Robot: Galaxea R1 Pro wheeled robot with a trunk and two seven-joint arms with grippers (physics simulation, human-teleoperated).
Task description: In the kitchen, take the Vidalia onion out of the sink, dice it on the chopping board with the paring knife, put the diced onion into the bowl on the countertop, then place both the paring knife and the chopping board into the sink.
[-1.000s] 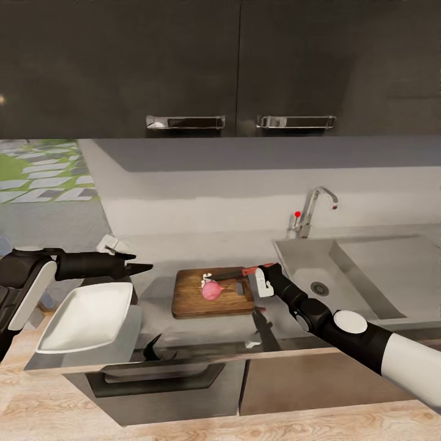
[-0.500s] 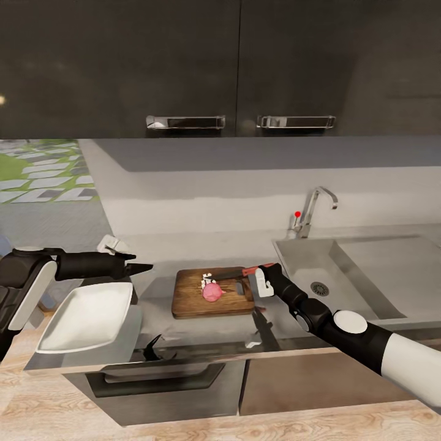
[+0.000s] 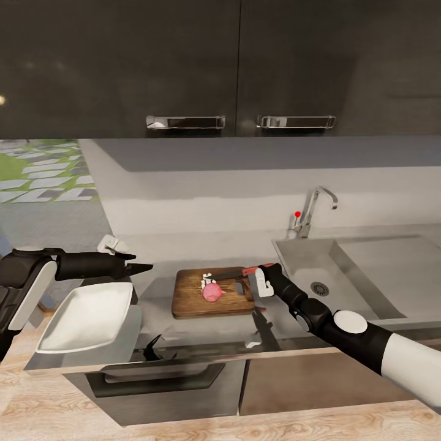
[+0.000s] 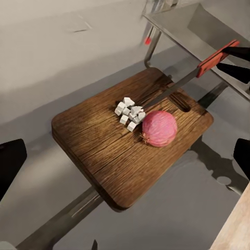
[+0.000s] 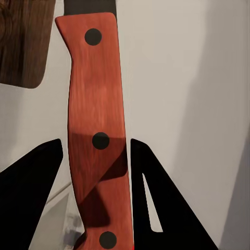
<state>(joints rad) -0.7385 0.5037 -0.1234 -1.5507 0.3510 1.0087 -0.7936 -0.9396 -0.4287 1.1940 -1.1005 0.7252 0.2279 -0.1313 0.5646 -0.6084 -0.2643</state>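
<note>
On the dark brown wooden chopping board (image 4: 133, 151) sits a pink round onion (image 4: 159, 128) beside small white diced pieces (image 4: 129, 111); the right gripper (image 5: 96, 156) clamps the red-handled paring knife (image 5: 96, 130), the left gripper (image 3: 139, 267) gapes empty.

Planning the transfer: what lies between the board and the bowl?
Bare countertop, seen in the head view, separates the board from the bowl; nothing rests there.

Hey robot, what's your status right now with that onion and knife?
Right gripper shut on paring knife, blade over chopping board. Onion mostly whole, few diced bits beside it. Left gripper open near bowl. Nothing obstructing.
</note>
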